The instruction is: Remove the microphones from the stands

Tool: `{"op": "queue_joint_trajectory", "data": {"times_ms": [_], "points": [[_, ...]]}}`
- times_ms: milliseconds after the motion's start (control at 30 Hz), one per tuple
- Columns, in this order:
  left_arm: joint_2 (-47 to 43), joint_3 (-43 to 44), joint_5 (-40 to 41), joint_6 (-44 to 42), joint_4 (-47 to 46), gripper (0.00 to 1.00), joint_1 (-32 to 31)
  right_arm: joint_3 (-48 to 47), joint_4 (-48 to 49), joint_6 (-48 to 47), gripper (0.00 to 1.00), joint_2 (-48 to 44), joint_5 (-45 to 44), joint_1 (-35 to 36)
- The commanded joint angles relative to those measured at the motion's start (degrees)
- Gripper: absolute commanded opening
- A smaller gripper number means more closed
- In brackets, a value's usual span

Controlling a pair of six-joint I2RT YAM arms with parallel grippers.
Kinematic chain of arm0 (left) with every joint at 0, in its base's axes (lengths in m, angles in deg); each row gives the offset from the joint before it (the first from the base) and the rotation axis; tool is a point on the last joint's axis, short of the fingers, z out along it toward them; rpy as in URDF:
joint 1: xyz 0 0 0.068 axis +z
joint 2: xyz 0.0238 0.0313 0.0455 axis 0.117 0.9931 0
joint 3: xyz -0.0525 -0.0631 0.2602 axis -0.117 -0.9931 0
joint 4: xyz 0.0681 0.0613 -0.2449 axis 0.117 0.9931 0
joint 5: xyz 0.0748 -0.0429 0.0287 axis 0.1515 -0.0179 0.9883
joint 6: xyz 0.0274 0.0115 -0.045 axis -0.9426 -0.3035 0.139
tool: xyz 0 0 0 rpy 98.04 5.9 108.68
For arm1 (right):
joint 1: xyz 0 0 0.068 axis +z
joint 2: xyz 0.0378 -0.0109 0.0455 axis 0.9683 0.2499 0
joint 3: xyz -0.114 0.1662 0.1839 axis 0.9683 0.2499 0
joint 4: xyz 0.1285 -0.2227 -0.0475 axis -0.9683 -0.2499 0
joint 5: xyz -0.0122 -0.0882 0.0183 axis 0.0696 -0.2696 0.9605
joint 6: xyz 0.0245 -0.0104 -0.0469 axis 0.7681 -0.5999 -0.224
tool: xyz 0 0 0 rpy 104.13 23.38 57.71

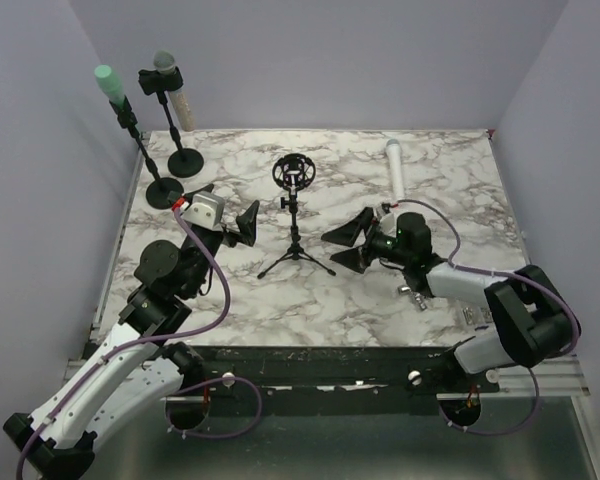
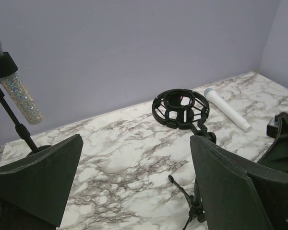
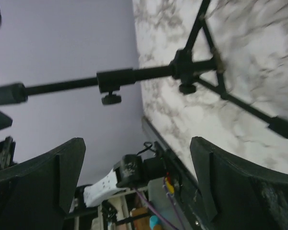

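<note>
**Top external.** I count one tripod stand (image 1: 296, 250), black and upright at the middle of the marble table (image 1: 310, 310), with a cage mount (image 1: 292, 174) at its top. The microphone (image 1: 394, 168) is white and lies flat on the marble toward the back right. It is well apart from the stand and touches neither gripper. The left gripper (image 1: 242, 228) sits high just left of the tripod with its jaws spread wide and nothing between them. The right gripper (image 1: 344, 246) sits low just right of the tripod, also spread wide and holding nothing. At the back left, a green-headed microphone (image 1: 106, 82) and a glitter microphone (image 1: 163, 62) each stand on a round-base stand.

**Left wrist.** I see both fingers (image 2: 38, 182) set far apart. The cage mount (image 2: 180, 109) is ahead and to the right. The microphone (image 2: 228, 110) lies on the marble beyond it. The glitter microphone (image 2: 19, 96) is clipped at a tilt on the left.

**Right wrist.** The view is blurred. The fingers (image 3: 240, 191) are set wide, and the stand (image 3: 134, 75) runs across the frame beyond their tips, with its tripod legs on the marble.
</note>
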Motion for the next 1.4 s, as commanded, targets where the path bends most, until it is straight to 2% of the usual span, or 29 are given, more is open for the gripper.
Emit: {"op": "queue_joint_trajectory", "data": {"times_ms": [0,67,133,200,233,667,767,900,1000,1167,1200,1333,1367], "points": [[0.19,0.69,-2.58,1.88,0.79,0.97,-0.17,5.17,34.44,17.85,0.99,5.46,-0.91,8.24],[0.32,0.69,-2.36,1.88,0.85,0.97,-0.17,6.03,44.31,21.72,0.97,11.6,-2.9,10.94],[0.18,0.65,-1.98,1.71,0.87,0.97,-0.28,5.7,57.66,27.14,0.88,19.17,-3.7,12.39],[0.16,0.52,-1.77,1.47,0.8,0.97,-0.24,4.44,70.71,32.92,0.84,27.24,-5.21,13.1],[0.01,0.42,-1.61,1.39,0.67,0.97,-0.23,3.5,72.18,34.95,0.83,30.34,-5.1,13.27],[0.59,0.69,-2.31,0.82,0.77,0.97,-0.33,-3.68,68.27,31.84,0.86,34.69,-8.06,14.28],[0.58,0.82,-2.31,0.74,0.95,0.97,-0.3,-5.72,67.31,31.7,0.82,35.49,-8.03,14.24],[0.27,0.78,-1.96,0.41,0.96,0.97,-0.33,-6.58,65.99,30.79,0.65,35.68,-8.12,14.78],[0.28,0.78,-1.95,0.38,0.96,0.97,-0.3,-6.1,64.35,29.17,0.57,34.91,-8.51,14.99],[0.28,0.81,-2.4,0.47,0.96,0.97,-0.33,-5.22,61.67,25.99,0.31,33.52,-9.24,15.12],[0.33,0.82,-2.39,0.49,0.95,0.97,-0.3,-4.98,60.66,25.32,0.23,33.11,-9.34,15.16],[0.34,0.87,-2.27,0.34,0.96,0.97,-0.36,-3.71,52.79,19.52,0.01,29.49,-10.49,15.34],[0.38,0.87,-2.22,0.3,1.02,0.97,-0.32,-3.53,48.44,17.1,0.01,27.86,-10.97,15.34]]}}
